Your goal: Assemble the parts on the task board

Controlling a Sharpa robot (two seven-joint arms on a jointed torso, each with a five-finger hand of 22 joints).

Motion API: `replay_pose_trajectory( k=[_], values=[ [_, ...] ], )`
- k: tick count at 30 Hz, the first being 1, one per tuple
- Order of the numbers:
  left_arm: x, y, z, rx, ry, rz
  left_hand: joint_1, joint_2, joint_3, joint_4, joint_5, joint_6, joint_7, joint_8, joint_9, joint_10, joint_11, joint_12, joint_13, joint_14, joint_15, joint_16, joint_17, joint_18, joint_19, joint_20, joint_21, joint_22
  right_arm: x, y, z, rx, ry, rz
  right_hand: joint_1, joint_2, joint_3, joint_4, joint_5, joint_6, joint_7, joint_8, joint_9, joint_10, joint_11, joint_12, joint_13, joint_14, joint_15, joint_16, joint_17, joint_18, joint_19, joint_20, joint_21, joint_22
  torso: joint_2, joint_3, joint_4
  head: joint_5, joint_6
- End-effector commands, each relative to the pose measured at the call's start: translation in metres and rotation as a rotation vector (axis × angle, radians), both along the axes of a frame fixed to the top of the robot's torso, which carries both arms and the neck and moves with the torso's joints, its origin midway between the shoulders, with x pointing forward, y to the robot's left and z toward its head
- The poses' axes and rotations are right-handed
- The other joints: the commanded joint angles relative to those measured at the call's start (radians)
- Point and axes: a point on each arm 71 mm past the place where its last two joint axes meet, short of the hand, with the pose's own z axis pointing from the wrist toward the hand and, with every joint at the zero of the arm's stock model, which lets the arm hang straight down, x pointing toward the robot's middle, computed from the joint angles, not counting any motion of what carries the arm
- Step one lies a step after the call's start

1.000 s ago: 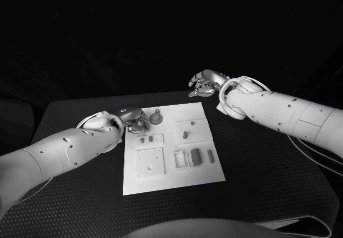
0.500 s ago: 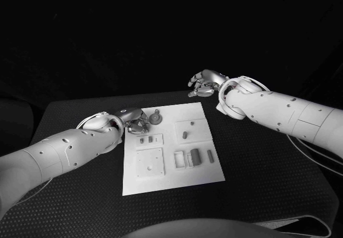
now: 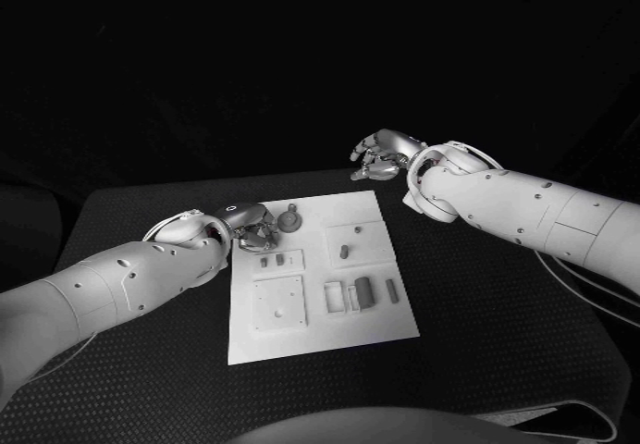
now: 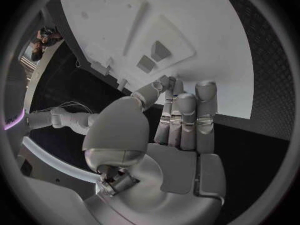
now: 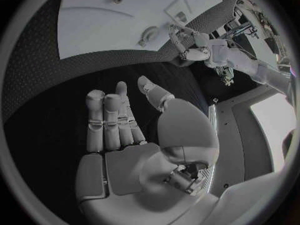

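The white task board [image 3: 380, 324] lies in the middle of the black table. Grey parts sit on it: a round one with a stem [image 3: 291, 222] at the far left, a small one [image 3: 346, 250] in the middle, two little ones [image 3: 274, 262], and upright ones [image 3: 363, 294] nearer me. My left hand [image 3: 251, 227] hovers at the board's far left corner, beside the round part. Its fingers [image 4: 184, 115] curl in towards the thumb over the board's edge [image 4: 206, 92], with nothing seen in them. My right hand [image 3: 384, 153] hangs beyond the far right corner, fingers [image 5: 112, 120] together and empty.
A square plate [image 3: 280, 303] sits on the board's near left. In the right wrist view the board [image 5: 94, 30], its round part [image 5: 150, 35] and my left hand [image 5: 187, 42] lie ahead. Black table surface [image 3: 507, 314] runs all round the board.
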Motion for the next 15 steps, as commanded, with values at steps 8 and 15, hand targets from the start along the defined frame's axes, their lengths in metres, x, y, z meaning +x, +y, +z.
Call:
replay_pose_trajectory(
  k=[8,15],
  values=[
    [-0.0078,-0.0074,-0.0185,0.054,0.060,-0.029,0.003,0.003,-0.008,-0.003,0.002,-0.009,0.003,0.000,-0.003,0.003,0.011,0.007,0.005,-0.012,0.002,-0.005,0.001,0.136,-0.010,0.000,-0.001,0.020,-0.0004,0.0020,-0.0002,-0.004,0.001,0.015,-0.011,-0.003,-0.001,0.007,0.002,0.002,0.007,0.006,-0.001,0.003,0.004,-0.004,0.001,-0.005,-0.003,0.001,-0.001,0.084,0.002,-0.007,-0.004,0.008,0.000,-0.0005,-0.0001,0.001,-0.002],
    [-0.0088,-0.0076,-0.0224,0.068,0.063,-0.030,0.009,0.007,-0.010,-0.003,0.002,-0.001,0.000,0.006,-0.002,0.007,0.008,0.016,0.011,-0.010,-0.001,-0.001,0.003,0.137,-0.007,0.000,0.002,0.021,-0.0003,0.0016,-0.0001,-0.004,0.000,0.013,-0.011,-0.003,-0.001,0.007,0.002,0.002,0.007,0.006,-0.001,0.003,0.004,-0.004,0.001,-0.005,-0.003,0.001,-0.001,0.084,0.002,-0.007,-0.004,0.008,0.000,-0.0006,-0.0004,0.001,-0.003]
  ],
)
